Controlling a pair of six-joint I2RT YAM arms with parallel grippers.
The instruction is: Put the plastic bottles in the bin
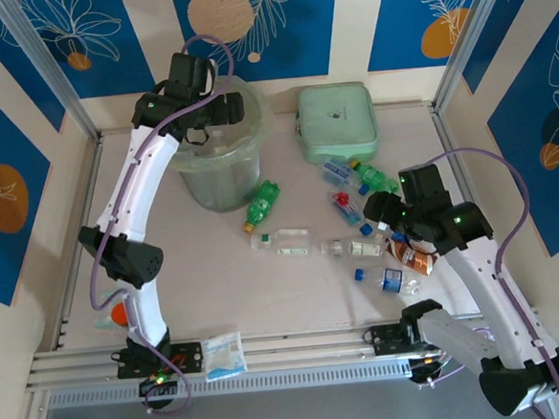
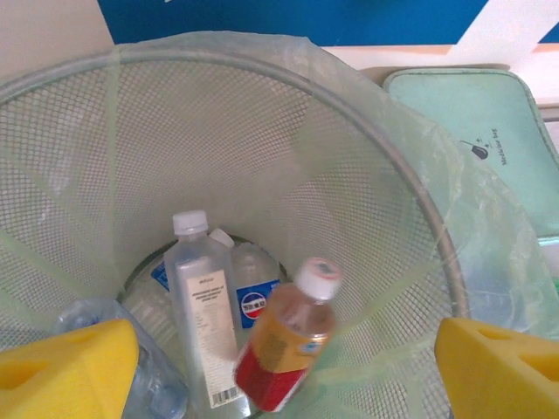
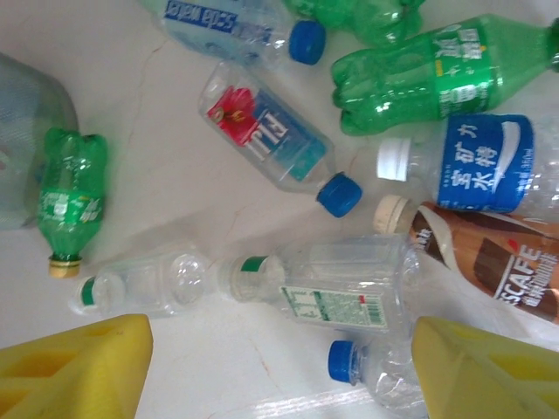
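Four plastic bottles at least lie down in the bin — the pale-green mesh bucket with its crinkly clear liner, standing at the back of the table, just left of centre. Inside it: a clear white-capped bottle with a white label, leaning with its cap up. A blue-labelled bottle is tucked behind it and a crushed clear one lies at the left. A red-labelled bottle of orange drink sits tilted, its white cap up and to the right.

The left gripper hangs right over the bin's mouth, yellow fingers spread wide, nothing between them — released.

Over on the right, the right gripper hovers above the bottles on the table, its fingers well apart too, clasping nothing. Below it a square clear bottle lies with its long axis left to right, cap to the left. Just left of it a small clear bottle lies the same way. A green bottle near the bin points its cap toward the near edge. A red-flowered bottle lies slantwise, blue cap to the near right. A brown coffee bottle and a blue-and-white bottle lie side by side at the right, caps leftward.
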